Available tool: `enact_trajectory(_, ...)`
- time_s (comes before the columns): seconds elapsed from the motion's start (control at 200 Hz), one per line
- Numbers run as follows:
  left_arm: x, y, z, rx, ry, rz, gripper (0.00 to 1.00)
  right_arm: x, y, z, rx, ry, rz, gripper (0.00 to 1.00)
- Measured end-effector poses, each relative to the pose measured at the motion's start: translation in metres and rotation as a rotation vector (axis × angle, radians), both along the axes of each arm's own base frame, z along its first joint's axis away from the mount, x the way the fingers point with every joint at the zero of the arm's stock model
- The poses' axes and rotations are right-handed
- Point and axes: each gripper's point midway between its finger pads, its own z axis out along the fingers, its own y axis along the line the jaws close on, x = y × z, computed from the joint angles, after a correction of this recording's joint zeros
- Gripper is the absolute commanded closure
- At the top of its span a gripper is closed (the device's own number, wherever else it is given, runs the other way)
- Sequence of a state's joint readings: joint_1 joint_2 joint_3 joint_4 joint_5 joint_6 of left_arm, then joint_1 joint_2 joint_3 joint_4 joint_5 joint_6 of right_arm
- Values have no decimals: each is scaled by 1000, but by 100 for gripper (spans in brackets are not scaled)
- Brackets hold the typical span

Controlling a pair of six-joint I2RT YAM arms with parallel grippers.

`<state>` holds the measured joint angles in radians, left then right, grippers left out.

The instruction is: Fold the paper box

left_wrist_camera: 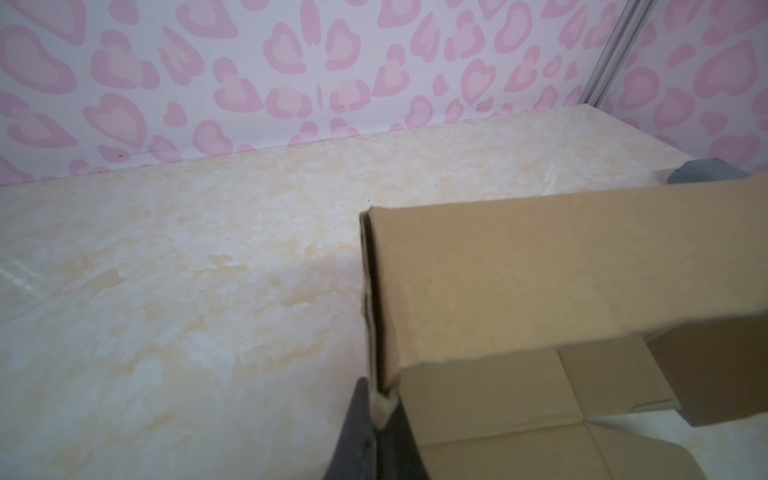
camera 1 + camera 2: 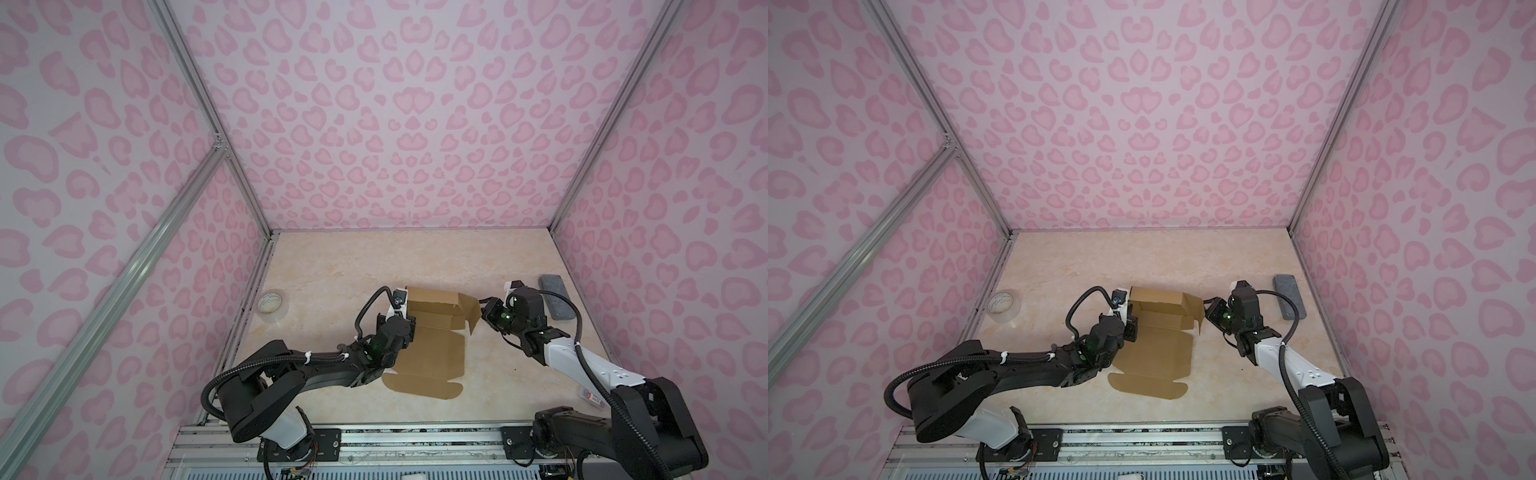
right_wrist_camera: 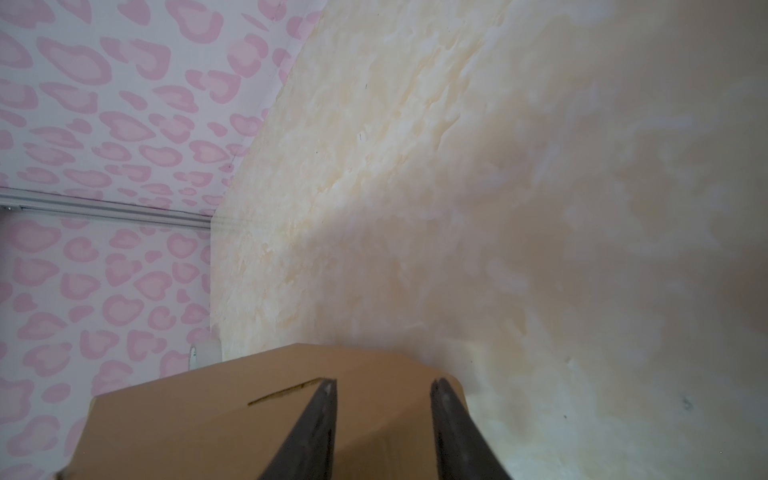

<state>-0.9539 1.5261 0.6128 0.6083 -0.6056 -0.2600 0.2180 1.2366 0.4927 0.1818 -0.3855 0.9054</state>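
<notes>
A tag [image 2: 592, 397] right of the box [image 2: 432, 345] is half hidden, and we cannot read its print. The box lies mid-table [image 2: 332, 257], partly raised. The left gripper [image 1: 382, 405] is pinched tight on its left wall. The right gripper [image 3: 384, 390] stands part open at its right flap, and we cannot tell if it touches. A tape roll [image 2: 272, 306] lies left of the box and a grey block [image 2: 557, 297] right of it.
</notes>
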Motion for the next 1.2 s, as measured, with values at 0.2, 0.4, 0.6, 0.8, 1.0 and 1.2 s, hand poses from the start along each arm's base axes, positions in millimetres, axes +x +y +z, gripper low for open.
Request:
enact_trajectory(0.2,0,0,0,0,-2,3,98,-21,14,-13,3,19,47,59)
enact_trajectory(0.4,0,0,1,-1,-3,3,98,-31,22,-18,-7,16,74,59)
enact_trajectory(0.6,1,0,3,-3,-7,10,98,-32,24,-8,-16,-21,86,58)
enact_trajectory(0.8,7,-4,15,-32,-4,25,98,-33,17,7,-73,-59,83,58)
enact_trajectory(1.0,4,9,39,-105,8,44,98,-37,4,31,-108,-120,65,54)
enact_trajectory(1.2,2,26,70,-190,10,75,98,-41,-28,58,-59,-217,0,52)
